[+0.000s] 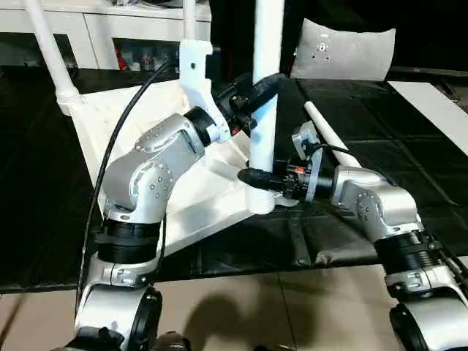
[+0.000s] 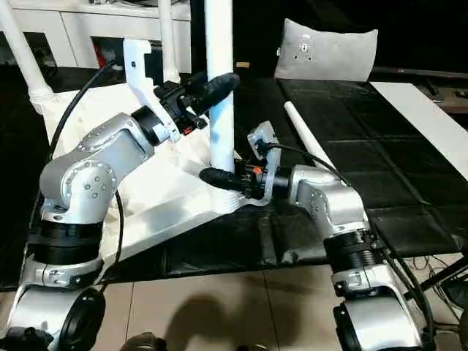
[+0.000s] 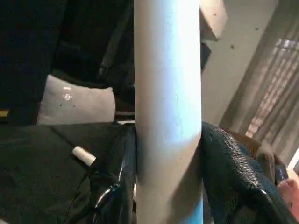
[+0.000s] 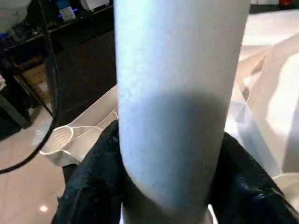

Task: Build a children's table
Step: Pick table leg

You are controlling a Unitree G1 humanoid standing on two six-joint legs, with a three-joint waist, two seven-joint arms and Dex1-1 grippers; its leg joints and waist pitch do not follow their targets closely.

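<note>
Top: the white table top (image 1: 197, 197) is lying upside down on the black floor mat (image 1: 409, 146), ribbed side up, off to the left, mostly in front of the robot's left arm.
Leg being worked on: one leg (image 1: 266, 88) stands upright in the near corner socket (image 1: 260, 200), the corner closest to the robot's right arm.
Left gripper: the left gripper (image 1: 269, 84) has its black fingers (image 3: 233, 168) clenched on that leg partway up, one finger on each side of it.
Right gripper: the right gripper (image 1: 252, 178) is grasping the same leg low down, just above the socket; the wrist view has its fingers (image 4: 93, 182) hugging both sides.
Other legs: two more legs stand in the far sockets, one at the far left corner (image 1: 50, 51) and one behind the left arm (image 1: 189, 22).
Loose leg: the last leg (image 2: 311, 142) lies flat on the mat beside the right arm, apart from the top.
Background: white pillow (image 1: 344, 50) at the back, white cabinets (image 1: 88, 33) further left.
</note>
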